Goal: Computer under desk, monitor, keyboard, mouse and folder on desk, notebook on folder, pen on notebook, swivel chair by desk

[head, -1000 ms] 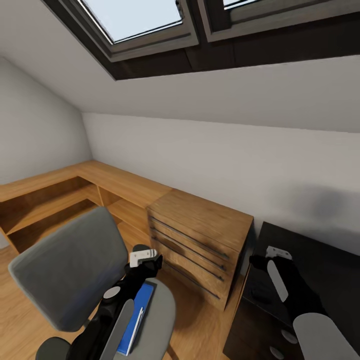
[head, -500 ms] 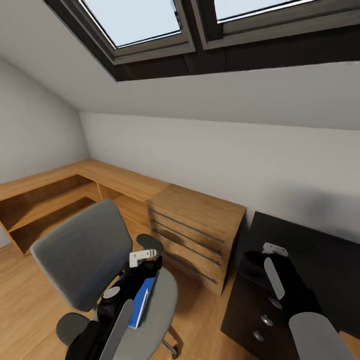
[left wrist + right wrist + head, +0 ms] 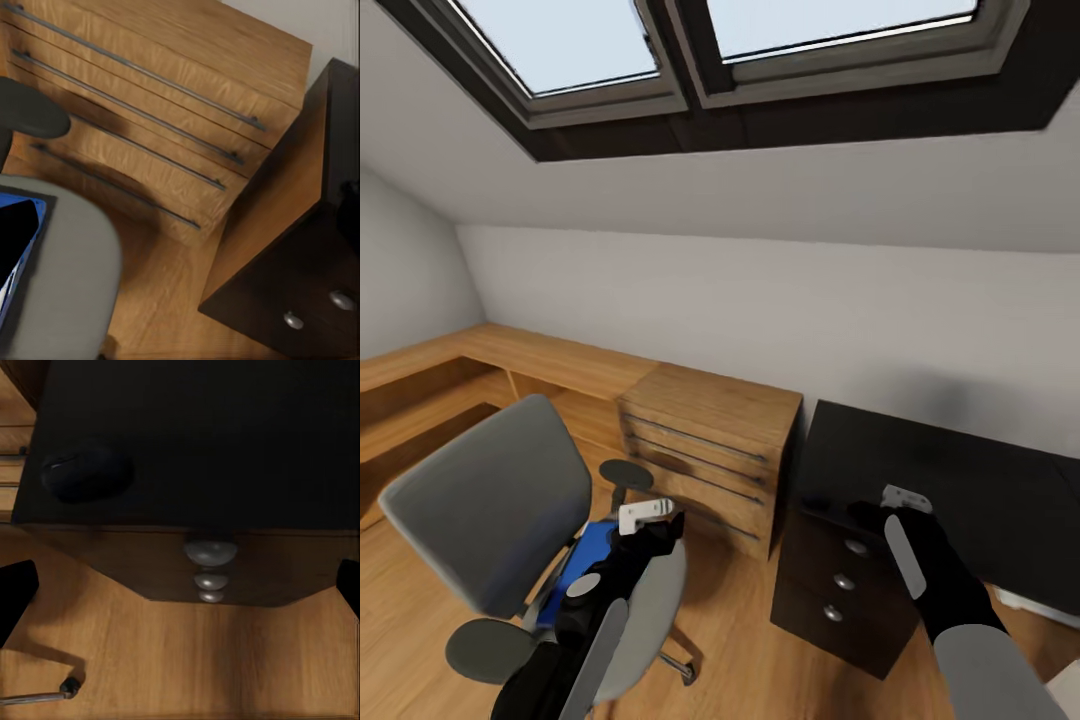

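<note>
The swivel chair (image 3: 480, 500) stands at the lower left with its grey back toward the wall. The blue folder (image 3: 588, 552) lies on its seat (image 3: 71, 277), partly hidden by my left arm. My left gripper (image 3: 651, 514) hovers open above the seat's front edge. The black desk (image 3: 970, 480) is at the right, with knobbed drawers (image 3: 843, 580). My right gripper (image 3: 900, 500) hangs open over the desk's near corner. The small black mouse (image 3: 84, 472) rests on the desk top by that corner. The computer, monitor, keyboard, notebook and pen are out of view.
A wooden drawer unit (image 3: 710, 445) stands between chair and desk, against the wall. A low wooden shelf (image 3: 420, 385) runs along the left. The sloped ceiling carries a dark-framed skylight (image 3: 690, 60). Bare wood floor (image 3: 735, 640) lies between chair and desk drawers.
The whole view has swung right, showing more of the desk and its drawers and less of the shelf. Both arms hold the same pose.
</note>
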You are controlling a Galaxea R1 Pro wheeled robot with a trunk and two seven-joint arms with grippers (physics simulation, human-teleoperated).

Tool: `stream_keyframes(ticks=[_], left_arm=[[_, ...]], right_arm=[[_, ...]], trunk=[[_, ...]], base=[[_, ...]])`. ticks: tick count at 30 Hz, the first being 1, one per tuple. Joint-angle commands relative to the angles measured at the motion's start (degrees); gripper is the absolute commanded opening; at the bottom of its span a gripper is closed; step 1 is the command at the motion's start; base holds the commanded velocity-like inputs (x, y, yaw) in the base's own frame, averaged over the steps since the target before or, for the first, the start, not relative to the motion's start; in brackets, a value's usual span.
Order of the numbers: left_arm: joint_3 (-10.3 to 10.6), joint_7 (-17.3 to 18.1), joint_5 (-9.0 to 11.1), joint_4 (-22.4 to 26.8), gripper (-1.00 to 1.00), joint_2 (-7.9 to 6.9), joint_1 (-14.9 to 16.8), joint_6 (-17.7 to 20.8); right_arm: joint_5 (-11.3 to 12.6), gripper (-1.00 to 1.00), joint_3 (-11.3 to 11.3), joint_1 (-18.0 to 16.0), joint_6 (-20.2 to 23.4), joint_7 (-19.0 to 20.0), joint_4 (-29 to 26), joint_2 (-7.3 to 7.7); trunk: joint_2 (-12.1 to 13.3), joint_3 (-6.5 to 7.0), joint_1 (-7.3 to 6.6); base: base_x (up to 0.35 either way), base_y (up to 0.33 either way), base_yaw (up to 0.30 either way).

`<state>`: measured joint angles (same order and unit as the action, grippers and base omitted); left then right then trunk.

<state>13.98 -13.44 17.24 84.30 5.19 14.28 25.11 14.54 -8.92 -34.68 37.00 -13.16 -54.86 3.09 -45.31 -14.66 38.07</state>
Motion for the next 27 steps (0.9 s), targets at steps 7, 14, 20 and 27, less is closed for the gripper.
stream_keyframes(ticks=[7, 14, 20, 27], left_arm=[[0.08, -0.54, 0.6, -0.08, 1.0, -0.01, 0.05, 0.2], [-0.09, -0.7, 0.26, -5.27, 1.0, -0.2, 0.05, -0.46], [-0.03, -0.7, 0.42, -11.38, 1.0, -3.54, 0.05, -0.71], [0.63, -0.13, 0.43, -21.71, 1.0, -4.07, -2.01, -7.08]], right_arm=[[0.58, 1.0, 0.06, -0.04, 0.14, -0.46, 0.01, -0.05], [-0.09, 1.0, 0.51, 1.91, -3.13, -0.41, -0.98, -2.95], [-2.71, 1.0, 3.96, 13.5, -13.54, -0.39, -7.56, -4.85], [-3.31, 1.0, 6.53, 26.94, -27.43, -0.3, -10.17, -6.33]], trunk=[[-0.07, -0.34, 0.01], [-0.07, -0.39, 0.01], [-0.07, -0.39, 0.01], [-0.07, -0.39, 0.01]], base=[[-0.008, -0.001, -0.253], [0.0, 0.0, -0.033], [0.0, 0.0, -0.001], [0.0, 0.0, 0.0]])
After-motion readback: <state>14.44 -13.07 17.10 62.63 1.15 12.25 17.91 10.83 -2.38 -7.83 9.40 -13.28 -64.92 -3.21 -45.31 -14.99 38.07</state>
